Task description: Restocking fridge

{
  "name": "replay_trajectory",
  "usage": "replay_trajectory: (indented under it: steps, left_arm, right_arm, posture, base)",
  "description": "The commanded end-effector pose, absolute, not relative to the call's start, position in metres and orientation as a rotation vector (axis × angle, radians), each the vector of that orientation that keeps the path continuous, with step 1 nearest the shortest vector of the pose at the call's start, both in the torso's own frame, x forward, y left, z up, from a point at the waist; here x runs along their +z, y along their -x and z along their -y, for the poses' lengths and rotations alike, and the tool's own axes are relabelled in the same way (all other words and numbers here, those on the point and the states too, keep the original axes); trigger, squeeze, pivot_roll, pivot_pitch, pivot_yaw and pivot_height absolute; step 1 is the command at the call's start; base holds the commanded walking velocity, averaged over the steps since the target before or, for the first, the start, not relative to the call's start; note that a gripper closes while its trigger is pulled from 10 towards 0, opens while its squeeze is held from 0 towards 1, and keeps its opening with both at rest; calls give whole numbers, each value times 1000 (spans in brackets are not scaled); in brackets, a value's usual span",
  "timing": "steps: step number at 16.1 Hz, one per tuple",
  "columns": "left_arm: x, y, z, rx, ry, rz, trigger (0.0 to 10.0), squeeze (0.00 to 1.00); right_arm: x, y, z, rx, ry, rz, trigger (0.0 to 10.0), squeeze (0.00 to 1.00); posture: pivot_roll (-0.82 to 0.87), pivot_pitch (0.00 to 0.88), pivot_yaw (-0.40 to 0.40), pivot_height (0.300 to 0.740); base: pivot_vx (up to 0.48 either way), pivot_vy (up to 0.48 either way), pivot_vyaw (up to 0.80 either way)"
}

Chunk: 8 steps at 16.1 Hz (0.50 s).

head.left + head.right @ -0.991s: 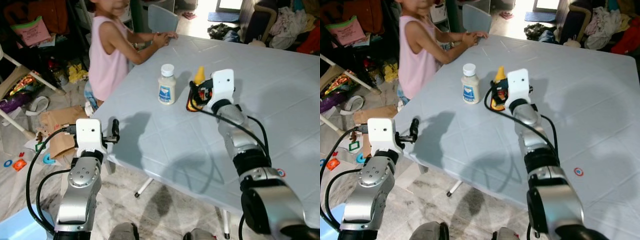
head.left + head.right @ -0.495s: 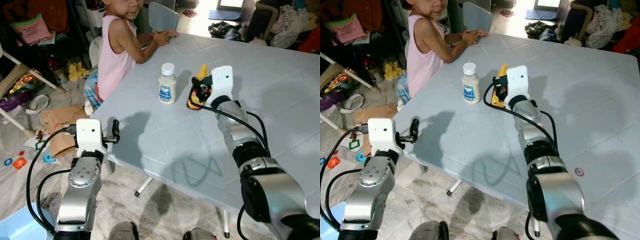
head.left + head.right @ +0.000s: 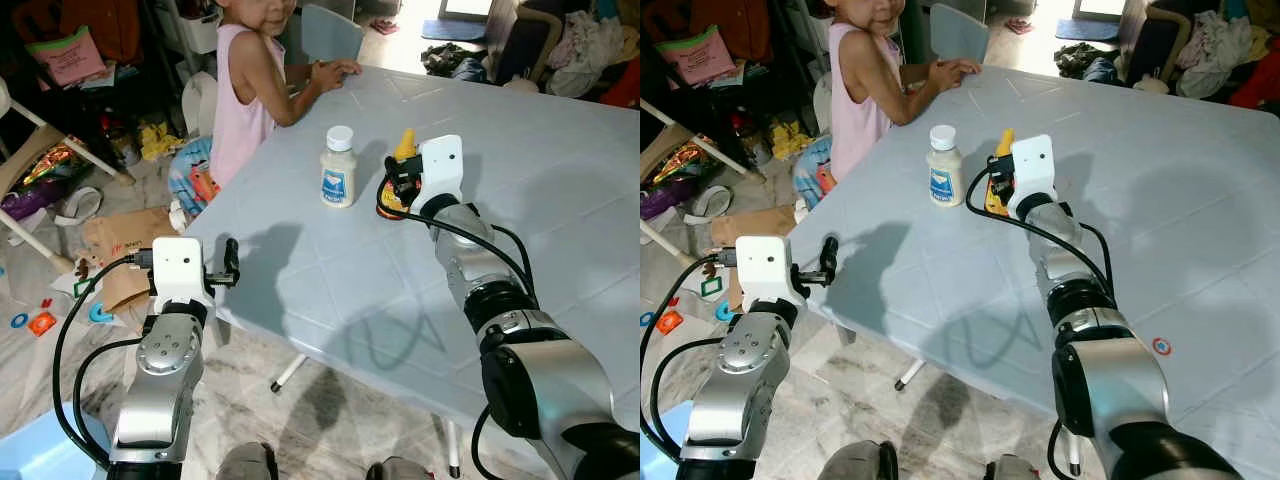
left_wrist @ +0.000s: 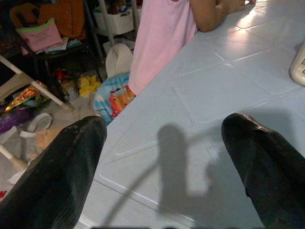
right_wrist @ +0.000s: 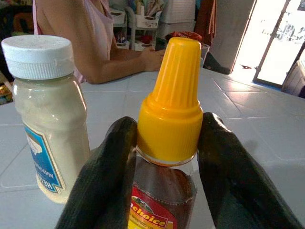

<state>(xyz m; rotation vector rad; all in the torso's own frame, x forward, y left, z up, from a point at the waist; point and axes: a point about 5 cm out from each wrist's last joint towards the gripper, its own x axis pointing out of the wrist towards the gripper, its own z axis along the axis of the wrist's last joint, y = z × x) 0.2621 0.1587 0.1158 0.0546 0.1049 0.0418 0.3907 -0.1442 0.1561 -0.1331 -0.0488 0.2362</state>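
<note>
A brown sauce bottle with a yellow nozzle cap (image 5: 170, 119) stands on the pale blue table (image 3: 330, 290), to the right of a white-capped mayonnaise jar (image 3: 337, 170). My right gripper (image 3: 396, 186) reaches over the table and is shut on the sauce bottle (image 3: 402, 150), one black finger (image 5: 107, 171) pressed on each side of the cap's base. The mayonnaise jar (image 5: 45, 114) stands untouched close beside it. My left gripper (image 3: 231, 262) hovers open at the table's near left edge with nothing between its fingers (image 4: 71, 171).
A person in a pink top (image 3: 250, 80) leans on the table's far left corner, hands on the top. Toys, bags and a chair clutter the floor on the left (image 3: 60, 190). Clothes are piled behind the far right side (image 3: 585, 50). A small ring sticker (image 3: 1161, 346) lies on the table.
The person has shifted right, closer to the table corner. The view has moved slightly. My right gripper has stayed on the sauce bottle and the left arm has not moved.
</note>
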Motion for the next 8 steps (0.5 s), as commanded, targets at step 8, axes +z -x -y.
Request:
replay_trajectory:
  steps: [8]
  left_arm:
    - [112, -262, -156, 12, -49, -128, 10000, 0]
  right_arm:
    - [161, -371, 159, 106, 71, 181, 275, 0]
  posture:
    - [60, 17, 23, 740]
  base:
    - [0, 0, 0]
